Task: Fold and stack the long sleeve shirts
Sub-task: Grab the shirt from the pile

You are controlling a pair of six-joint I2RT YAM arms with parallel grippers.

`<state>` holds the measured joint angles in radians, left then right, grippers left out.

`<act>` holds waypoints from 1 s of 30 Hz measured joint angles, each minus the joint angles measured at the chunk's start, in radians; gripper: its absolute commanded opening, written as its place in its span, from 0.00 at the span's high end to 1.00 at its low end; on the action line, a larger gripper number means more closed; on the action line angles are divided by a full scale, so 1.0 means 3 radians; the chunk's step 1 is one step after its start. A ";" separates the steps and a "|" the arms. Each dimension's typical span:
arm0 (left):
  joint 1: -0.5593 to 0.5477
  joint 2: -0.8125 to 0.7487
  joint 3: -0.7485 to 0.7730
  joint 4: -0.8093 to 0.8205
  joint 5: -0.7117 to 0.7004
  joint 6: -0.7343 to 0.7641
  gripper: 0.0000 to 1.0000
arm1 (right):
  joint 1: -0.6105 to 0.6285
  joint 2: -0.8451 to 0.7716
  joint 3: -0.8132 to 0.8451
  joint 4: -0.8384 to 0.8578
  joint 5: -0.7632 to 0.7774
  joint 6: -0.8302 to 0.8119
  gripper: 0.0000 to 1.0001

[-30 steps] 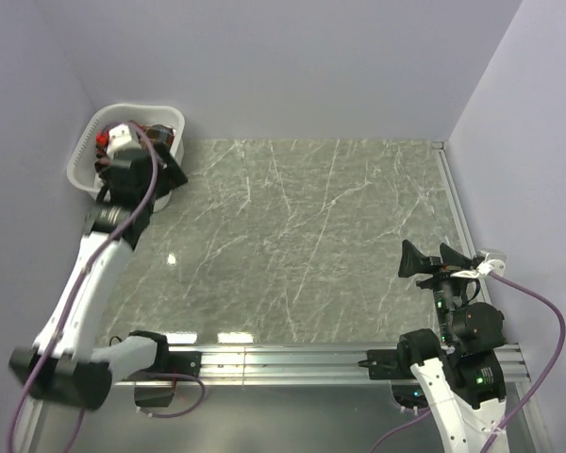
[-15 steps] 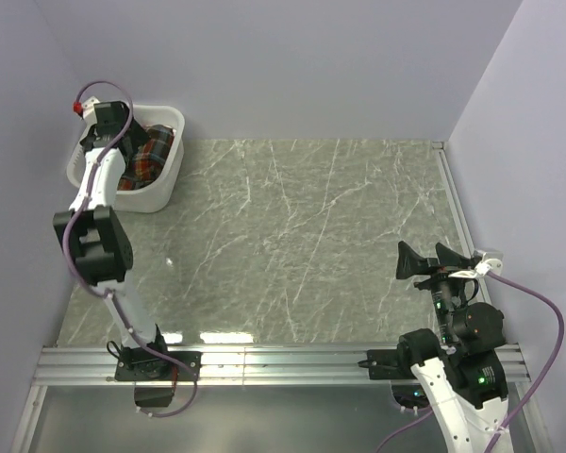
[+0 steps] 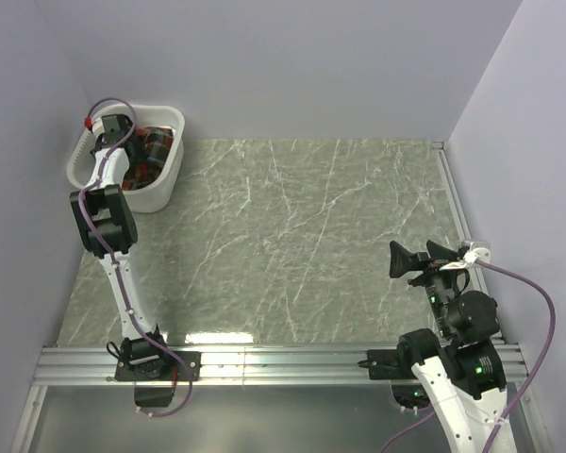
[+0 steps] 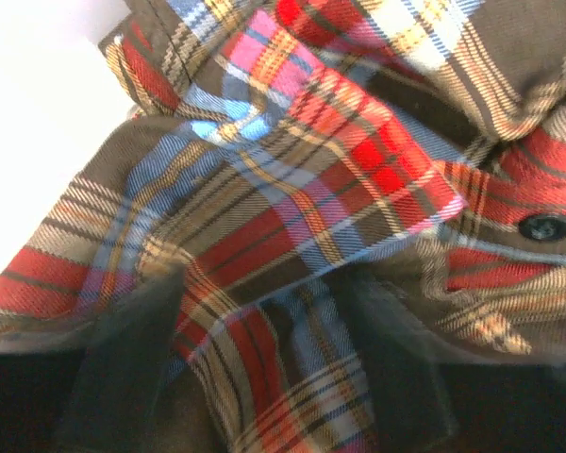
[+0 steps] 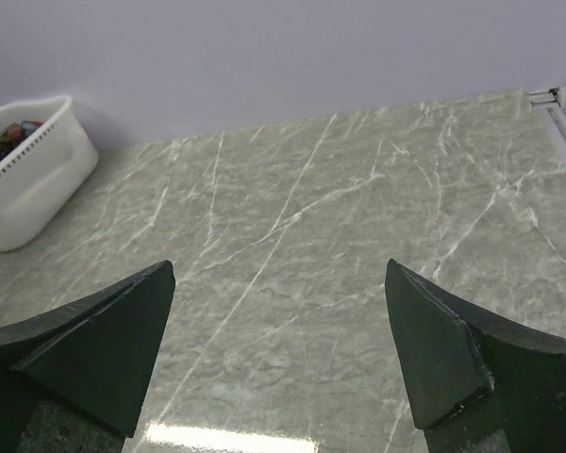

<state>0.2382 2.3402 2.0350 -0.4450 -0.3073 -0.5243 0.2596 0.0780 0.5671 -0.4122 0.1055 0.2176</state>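
- Grey-veined marble table (image 3: 311,236) fills the middle of the top view; nothing folded or stacked is seen on it.
- At the upper left, the plaid shirts (image 3: 153,151) are seen bunched inside the white basket (image 3: 160,193).
- The left gripper (image 4: 264,288) is set down in that basket, jaws spread astride a fold of cloth; a firm hold cannot be confirmed.
- At the lower right, the right gripper (image 3: 417,260) is held wide open and empty above the table.
- Lifting out, folding and stacking are all judged yet to be done.

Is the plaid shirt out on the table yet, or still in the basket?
Still in the basket, crumpled: from above the shirt lies inside the white walls, and bunched plaid folds fill the left wrist view.
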 measured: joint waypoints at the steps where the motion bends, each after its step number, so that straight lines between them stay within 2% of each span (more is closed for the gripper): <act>1: 0.0010 0.0010 0.0000 0.0018 0.0018 -0.0010 0.62 | 0.0000 0.0011 0.0000 0.0001 -0.0008 -0.0003 0.02; 2: 0.0018 0.0014 0.0000 0.0045 0.0029 0.0000 0.77 | 0.0000 0.0020 0.0000 0.0001 -0.0014 -0.0005 0.02; 3: 0.0027 0.0014 -0.0004 0.0076 0.0060 0.0025 0.99 | 0.0000 0.0025 0.0000 0.0000 -0.0019 -0.0009 0.02; 8: 0.0038 -0.0066 -0.0174 0.0294 0.0187 0.0085 1.00 | 0.0000 0.0036 0.0000 0.0000 -0.0043 -0.0011 0.02; 12: 0.0038 -0.0375 -0.0399 0.0374 0.0216 0.0058 1.00 | 0.0000 0.0036 0.0000 0.0000 -0.0062 -0.0011 0.02; 21: 0.0037 -0.1301 -0.0210 0.0585 0.0367 -0.0060 1.00 | 0.0000 0.0034 0.0000 0.0000 -0.0069 -0.0013 0.03; 30: 0.0037 -0.1593 -0.0404 0.0718 0.0785 -0.0317 1.00 | 0.0000 0.0025 0.0000 0.0001 -0.0093 -0.0024 0.03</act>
<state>0.2493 1.8622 1.9137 -0.2295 -0.0719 -0.6193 0.2596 0.0856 0.5671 -0.4118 0.0776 0.2104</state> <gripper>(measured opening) 0.012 0.974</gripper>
